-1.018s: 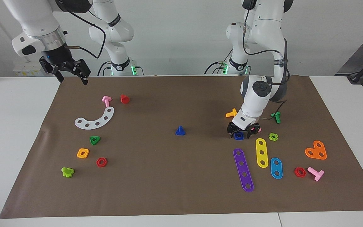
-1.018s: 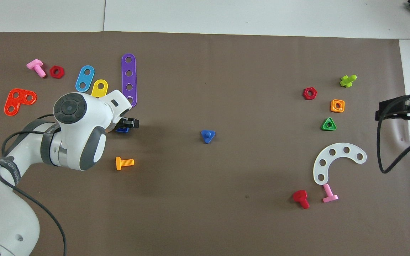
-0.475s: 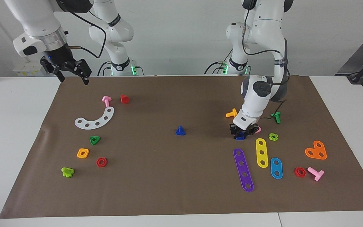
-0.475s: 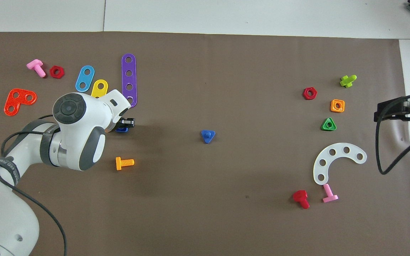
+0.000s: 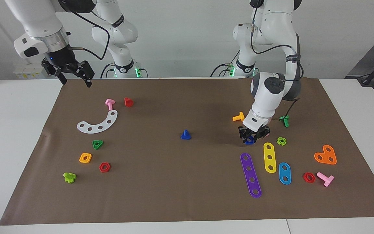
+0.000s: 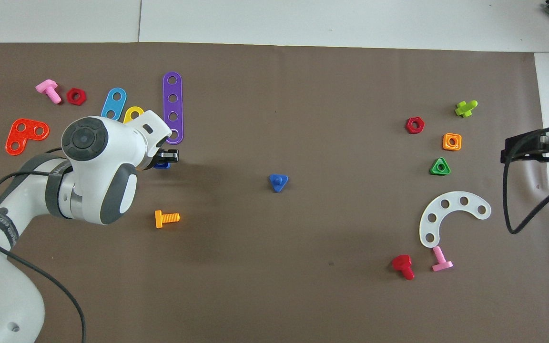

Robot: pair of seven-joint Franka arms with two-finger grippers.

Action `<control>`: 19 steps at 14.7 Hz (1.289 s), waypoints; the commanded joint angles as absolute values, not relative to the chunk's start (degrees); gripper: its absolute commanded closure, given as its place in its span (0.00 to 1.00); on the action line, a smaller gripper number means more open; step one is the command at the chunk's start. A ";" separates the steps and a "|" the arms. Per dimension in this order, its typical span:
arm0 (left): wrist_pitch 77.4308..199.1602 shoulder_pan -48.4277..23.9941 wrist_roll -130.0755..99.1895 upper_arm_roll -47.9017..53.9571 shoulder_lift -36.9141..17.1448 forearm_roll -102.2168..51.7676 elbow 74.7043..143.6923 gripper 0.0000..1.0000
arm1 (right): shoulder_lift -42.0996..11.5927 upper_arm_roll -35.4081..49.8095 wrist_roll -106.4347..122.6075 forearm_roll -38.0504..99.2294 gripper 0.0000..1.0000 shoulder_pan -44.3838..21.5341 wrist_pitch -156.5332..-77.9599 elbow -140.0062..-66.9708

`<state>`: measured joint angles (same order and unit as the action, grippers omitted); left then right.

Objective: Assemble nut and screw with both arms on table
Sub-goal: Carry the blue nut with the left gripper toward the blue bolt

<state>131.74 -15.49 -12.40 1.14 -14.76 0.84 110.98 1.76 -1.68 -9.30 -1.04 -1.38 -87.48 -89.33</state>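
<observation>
Right gripper hangs high over the middle of the mat's edge at its own end of the table, jaws spread wide, waiting. Mid-mat, the screw stands on its head, shaft up, well apart from both arms. Left gripper is just above the mat, jaws clenched on the nut, with the purple strip farther out.
</observation>
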 commanded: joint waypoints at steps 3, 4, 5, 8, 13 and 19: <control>122.71 -22.14 -22.57 0.18 -17.22 0.35 100.48 0.88 | 2.55 -1.41 -7.82 -0.62 0.00 -1.14 -86.92 -89.82; 121.56 -23.28 -24.41 0.18 -17.31 0.35 99.42 0.88 | 2.55 -1.41 -7.82 -0.62 0.00 -1.06 -86.92 -89.82; 121.64 -24.86 -27.22 0.18 -17.58 0.35 99.23 0.87 | 2.55 -1.41 -7.82 -0.62 0.00 -1.05 -86.92 -89.82; 122.08 -29.69 -32.77 0.09 -18.10 0.44 99.14 0.88 | 2.55 -1.41 -7.82 -0.62 0.00 -1.05 -86.92 -89.82; 121.46 -34.79 -38.14 0.09 -22.94 0.79 93.08 0.88 | 2.55 -1.41 -7.82 -0.62 0.00 -1.05 -86.92 -89.82; 122.87 -39.72 -41.39 0.09 -25.30 1.23 92.81 0.87 | 2.55 -1.41 -7.82 -0.62 0.00 -1.05 -86.92 -89.82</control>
<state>123.18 -38.26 -40.24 1.15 -23.42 0.87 94.72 1.76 -1.65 -9.30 -1.04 -1.38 -87.48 -89.33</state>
